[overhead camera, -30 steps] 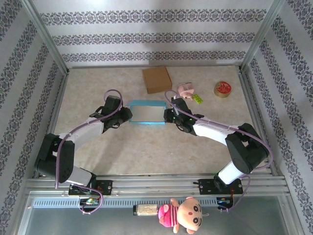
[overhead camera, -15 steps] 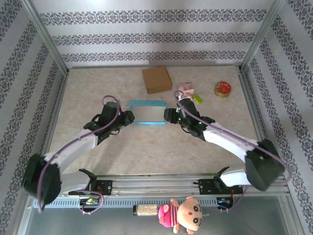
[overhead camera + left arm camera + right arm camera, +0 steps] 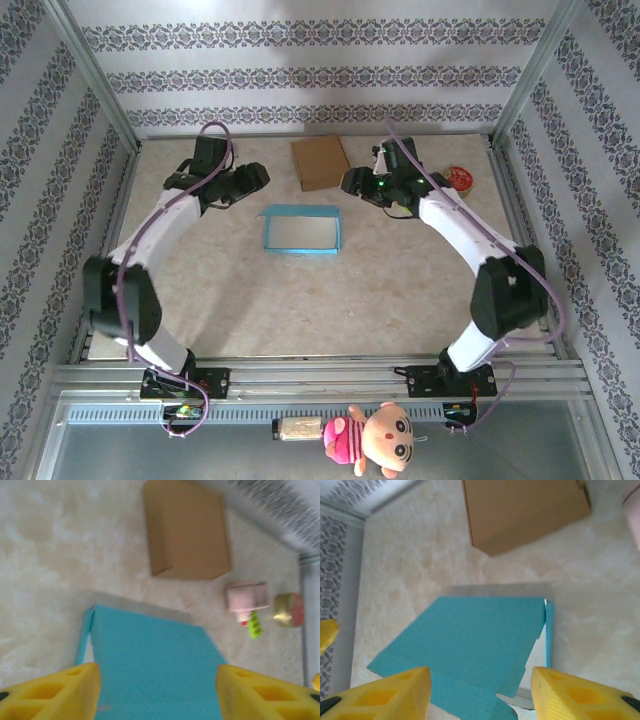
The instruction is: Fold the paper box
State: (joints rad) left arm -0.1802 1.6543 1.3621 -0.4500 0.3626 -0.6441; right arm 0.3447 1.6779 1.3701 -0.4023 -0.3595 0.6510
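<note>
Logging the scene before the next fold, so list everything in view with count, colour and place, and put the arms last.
paper box: one, blue, mid-table, nothing touching it
cardboard box: one, brown, behind the paper box
pink item: one, pink, right of the cardboard box
green piece: one, bright green, beside the pink item
round tin: one, red top and gold side, far right
plush doll: one, pink shirt, on the near rail
table: one, beige marbled
left gripper: one, yellow fingers, open, looking down on the paper box
right gripper: one, yellow fingers, open, looking down on the paper box
</note>
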